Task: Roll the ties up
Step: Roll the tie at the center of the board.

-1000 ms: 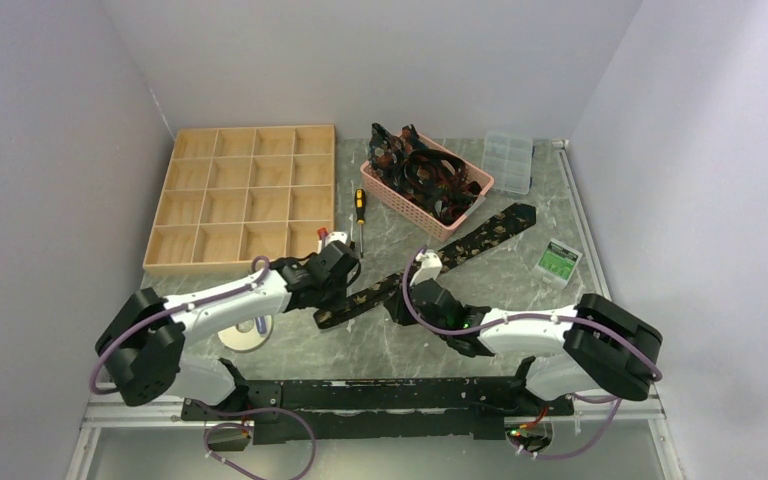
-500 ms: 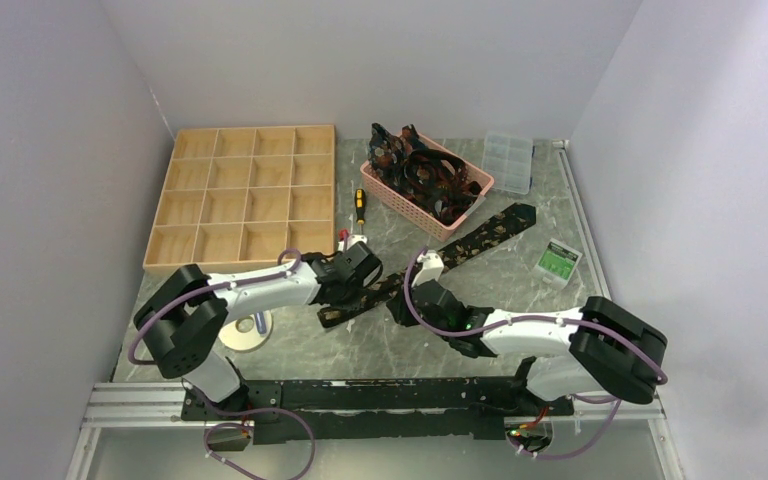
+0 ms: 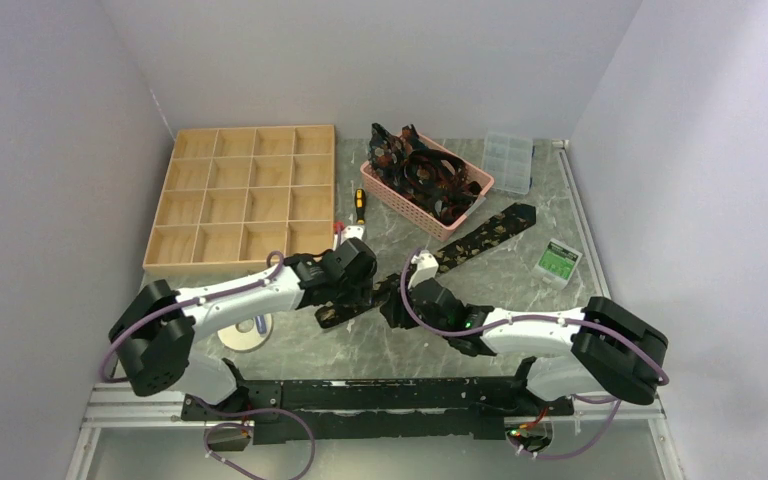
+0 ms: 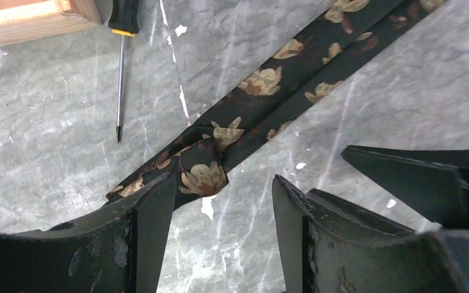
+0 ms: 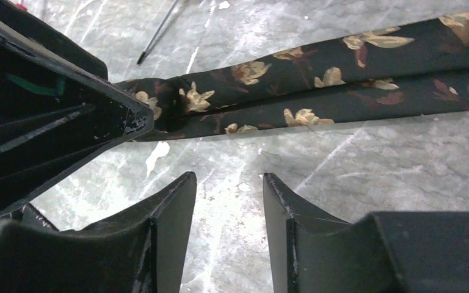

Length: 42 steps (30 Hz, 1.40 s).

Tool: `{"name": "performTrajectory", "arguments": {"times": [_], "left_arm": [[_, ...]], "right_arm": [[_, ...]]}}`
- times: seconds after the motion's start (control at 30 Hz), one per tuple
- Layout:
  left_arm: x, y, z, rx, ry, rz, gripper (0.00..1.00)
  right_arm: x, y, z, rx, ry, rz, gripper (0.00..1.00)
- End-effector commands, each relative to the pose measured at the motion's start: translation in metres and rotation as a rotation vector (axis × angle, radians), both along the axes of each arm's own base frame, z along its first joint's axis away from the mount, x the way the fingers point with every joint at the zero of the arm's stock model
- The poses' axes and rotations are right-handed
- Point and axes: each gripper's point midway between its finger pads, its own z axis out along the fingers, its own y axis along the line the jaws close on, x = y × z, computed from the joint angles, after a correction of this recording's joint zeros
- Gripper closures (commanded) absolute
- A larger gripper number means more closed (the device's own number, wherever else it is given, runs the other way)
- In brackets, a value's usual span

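One tie [image 3: 480,235] is laid diagonally on the table [image 3: 360,345], running from centre frame toward the upper right in the top view. Its folded near end is seen just beside the left gripper [image 4: 221,183], whose jaws are spread and released. The right gripper [image 5: 229,180] is parted, with nothing grasped. More ties [image 3: 420,170] are heaped in the pink basket [image 3: 400,203].

Soft, even light from above, and no hard glare.
The top view is bright and sharp, with only weak shadows under the arms on the table [image 3: 360,350]. In the wrist views the tie [image 4: 262,97] is clear, but the near fingers [image 4: 152,232] are very dark and show little detail.
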Motion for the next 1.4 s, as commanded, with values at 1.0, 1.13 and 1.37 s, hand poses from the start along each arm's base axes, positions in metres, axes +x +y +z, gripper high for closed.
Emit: {"name": "performTrajectory", "arguments": {"times": [1.0, 1.13, 1.37], "left_arm": [[-0.033, 0.066, -0.008, -0.650, -0.101, 0.367, 0.17], [-0.033, 0.065, -0.020, -0.643, -0.062, 0.383, 0.19], [-0.037, 0.073, -0.027, -0.630, -0.057, 0.407, 0.19]], "right_arm": [[0.024, 0.083, 0.023, 0.050, 0.118, 0.129, 0.41], [0.025, 0.088, 0.020, 0.041, 0.129, 0.141, 0.42], [0.025, 0.089, 0.019, 0.044, 0.139, 0.144, 0.41]]}}
